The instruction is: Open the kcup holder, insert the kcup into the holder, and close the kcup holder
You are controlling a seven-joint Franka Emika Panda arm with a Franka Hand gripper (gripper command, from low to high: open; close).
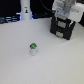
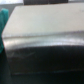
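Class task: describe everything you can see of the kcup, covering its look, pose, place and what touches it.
The kcup is a tiny whitish-grey cup with a green top. It stands upright and alone on the white table, with nothing else touching it. In the exterior view it sits near the middle, well apart from the black kcup holder at the upper right. Its material is too blurred to judge.

– How is the exterior view lit?
– Brightly and evenly; the bench [image 1: 20,60] is washed pale, and a soft shadow is cast beside the kcup [image 1: 33,48].
– And the wrist view?
– It is strongly blurred; a dull sheen is seen on the kcup holder [image 2: 45,30].
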